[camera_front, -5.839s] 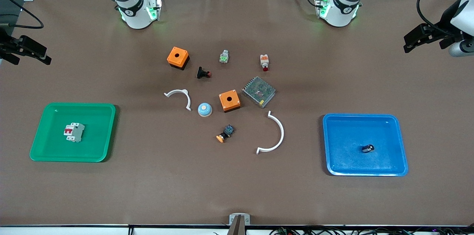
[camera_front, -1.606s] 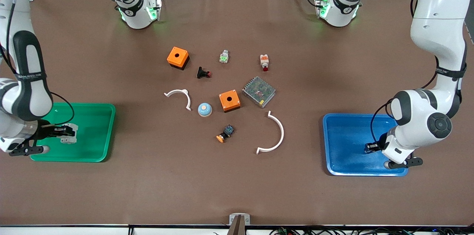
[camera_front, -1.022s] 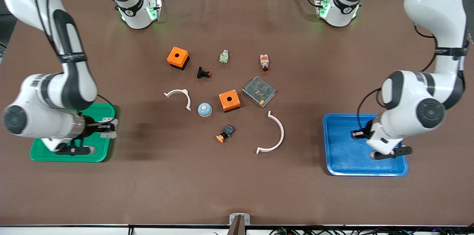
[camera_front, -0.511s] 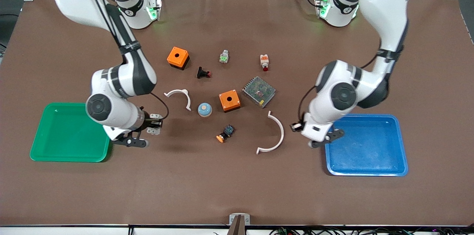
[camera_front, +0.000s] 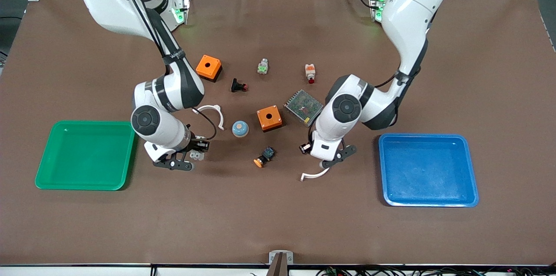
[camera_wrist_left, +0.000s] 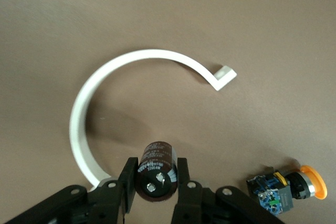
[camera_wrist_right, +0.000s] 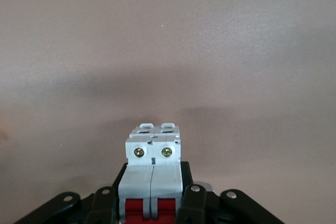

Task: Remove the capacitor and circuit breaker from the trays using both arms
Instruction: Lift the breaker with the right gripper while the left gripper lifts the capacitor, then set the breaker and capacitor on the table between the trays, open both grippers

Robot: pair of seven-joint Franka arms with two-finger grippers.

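— Both arms have swung in from the trays since a few seconds back: the shallow green plastic tray (camera_front: 86, 155) and the shallow blue plastic tray (camera_front: 428, 169) are empty now.

— And the parts?

— The right tool (camera_front: 197, 150) is clamped on the light-grey block of a circuit breaker with red switches (camera_wrist_right: 153, 174), carried over bare bench (camera_front: 278, 219) between the green tray and the small pale-blue dome (camera_front: 240, 128). The left tool (camera_front: 305, 147) is pinched shut on the tiny black capacitor with a silvery end (camera_wrist_left: 155, 170).

— What matters for setting them down?

— I'd say what lies underneath. The capacitor hangs over the open hollow of the large white plastic arc (camera_wrist_left: 118, 106), its long axis running straight out from the jaws, so the left arm probably needs clear bench beside that arc. The breaker has nothing under it.

— Counts?

— Two trays, two arcs counting the smaller white one (camera_front: 210, 113), two orange boxes (camera_front: 208, 66), one capacitor, one breaker.
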